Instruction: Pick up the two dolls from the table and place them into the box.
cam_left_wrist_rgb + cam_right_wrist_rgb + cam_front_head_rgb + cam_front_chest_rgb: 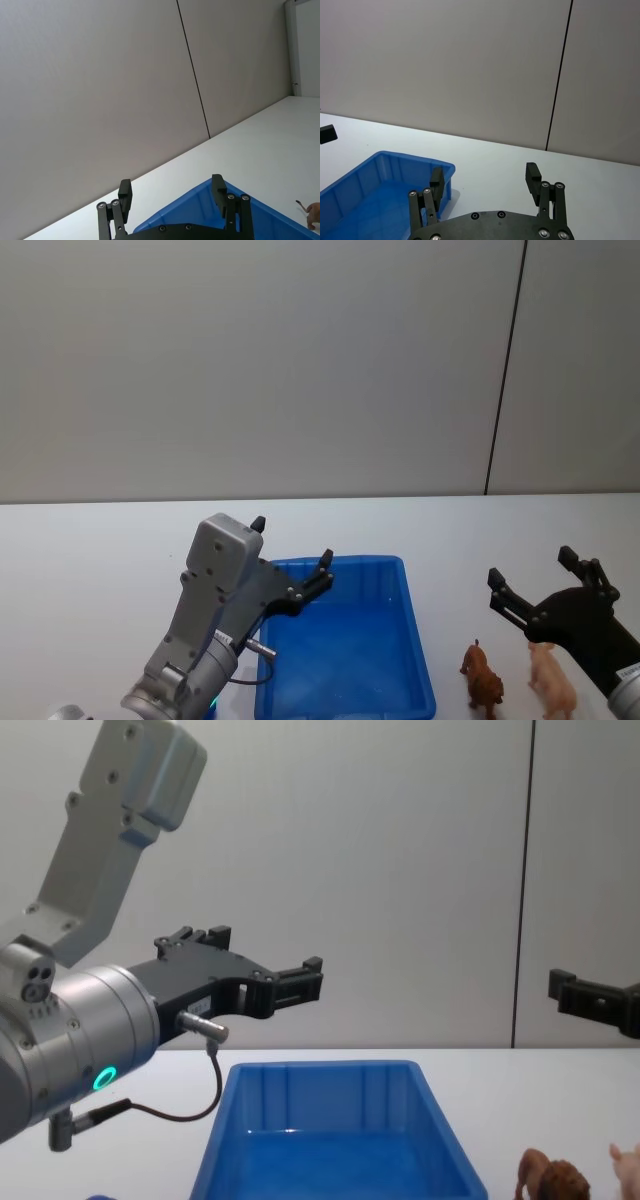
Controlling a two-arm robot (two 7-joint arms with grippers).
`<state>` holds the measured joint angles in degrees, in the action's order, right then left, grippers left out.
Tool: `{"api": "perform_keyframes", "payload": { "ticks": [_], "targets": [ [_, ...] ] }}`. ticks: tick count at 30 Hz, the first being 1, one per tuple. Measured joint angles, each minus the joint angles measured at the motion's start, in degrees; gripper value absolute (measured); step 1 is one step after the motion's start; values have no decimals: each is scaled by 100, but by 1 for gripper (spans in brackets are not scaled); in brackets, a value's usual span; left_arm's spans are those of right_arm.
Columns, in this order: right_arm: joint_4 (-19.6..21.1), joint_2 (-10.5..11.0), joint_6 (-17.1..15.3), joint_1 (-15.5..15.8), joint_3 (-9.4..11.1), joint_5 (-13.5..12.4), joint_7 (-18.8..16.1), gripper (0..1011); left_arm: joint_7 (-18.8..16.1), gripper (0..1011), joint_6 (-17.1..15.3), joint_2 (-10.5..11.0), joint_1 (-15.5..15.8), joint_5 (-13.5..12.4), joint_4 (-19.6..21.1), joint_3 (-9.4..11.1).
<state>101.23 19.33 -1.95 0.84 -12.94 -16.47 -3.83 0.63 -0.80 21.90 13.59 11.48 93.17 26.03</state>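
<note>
Head view: the box (345, 650) sits on the table (100, 550), with the brown doll (483, 678) and the pink doll (553, 680) standing side by side just to its right. The left gripper (291, 541) hangs over the box's left side, spread wide and empty. The right gripper (530, 566) hovers raised by the dolls, also wide and empty.
</note>
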Motion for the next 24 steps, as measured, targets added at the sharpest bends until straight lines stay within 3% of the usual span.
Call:
{"api": "perform_keyframes", "payload": {
  "ticks": [24],
  "targets": [
    [-16, 6, -15, -9, 11, -7, -14, 1001, 0, 1001, 0, 0, 0, 0, 0, 0]
  ]
}}
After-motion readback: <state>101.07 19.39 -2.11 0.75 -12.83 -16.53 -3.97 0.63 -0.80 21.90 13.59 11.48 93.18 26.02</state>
